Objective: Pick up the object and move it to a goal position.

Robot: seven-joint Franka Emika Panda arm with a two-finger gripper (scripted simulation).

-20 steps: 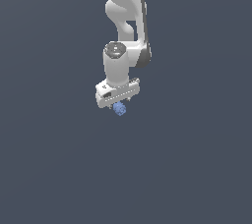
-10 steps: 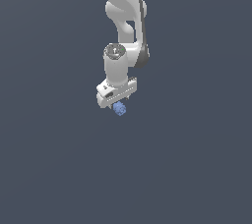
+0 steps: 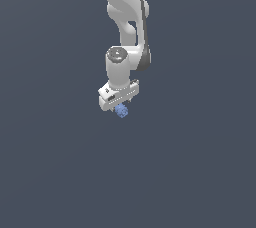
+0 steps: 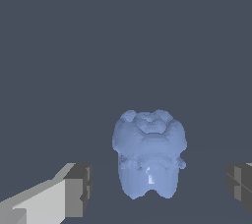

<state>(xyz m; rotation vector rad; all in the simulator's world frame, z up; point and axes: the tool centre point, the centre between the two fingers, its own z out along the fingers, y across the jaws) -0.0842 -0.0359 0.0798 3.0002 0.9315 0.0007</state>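
Exterior view distant; wrist view close (both show object).

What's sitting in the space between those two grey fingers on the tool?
The small blue blob sits between the fingers, with a bare gap on each side. The wrist view shows this.

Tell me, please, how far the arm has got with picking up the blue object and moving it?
Done: the tool is positioned over the blue object, which sits between its fingers. In hand: the grasp, since the wrist view shows clear gaps on both sides, so the tool is open. Left: closing, lifting and carrying to the goal, of which neither view shows any marker.
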